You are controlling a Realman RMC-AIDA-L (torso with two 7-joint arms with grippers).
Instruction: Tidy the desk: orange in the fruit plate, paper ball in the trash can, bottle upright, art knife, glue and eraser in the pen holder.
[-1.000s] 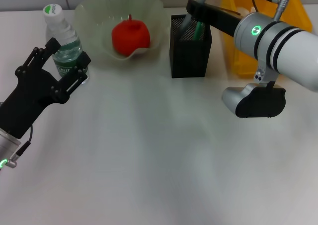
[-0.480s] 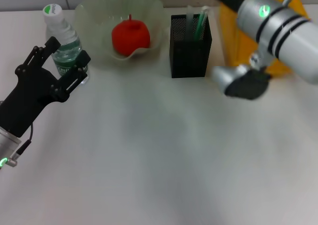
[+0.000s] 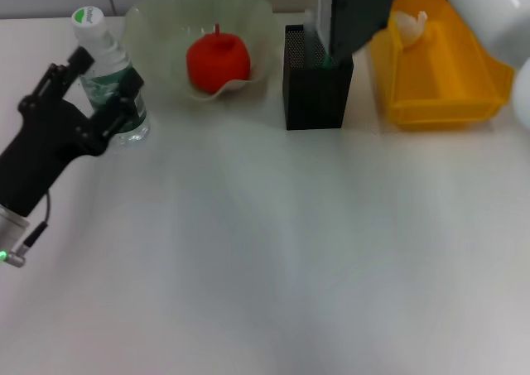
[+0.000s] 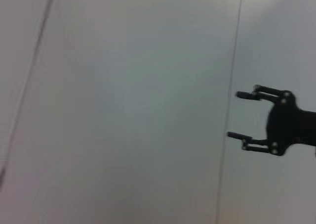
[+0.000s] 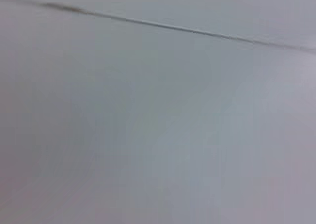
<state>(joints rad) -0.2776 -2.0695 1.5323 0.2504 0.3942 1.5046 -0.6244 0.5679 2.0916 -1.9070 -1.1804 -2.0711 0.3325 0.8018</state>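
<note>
Jaws of left gripper face upright bottle.

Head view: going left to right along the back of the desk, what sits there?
bottle → fruit plate holding the orange → pen holder → trash can

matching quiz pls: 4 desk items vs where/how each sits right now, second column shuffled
Items:
1. orange
2. bottle
3. pen holder
4. trash can

States:
a. yellow, at the robot's far right, a white paper wad inside
b. upright beyond the left gripper's open fingers
c. black mesh, between fruit plate and yellow bin
d. resting in the pale-green scalloped bowl

Pairs: 1-d, 2-b, 3-c, 4-a
</note>
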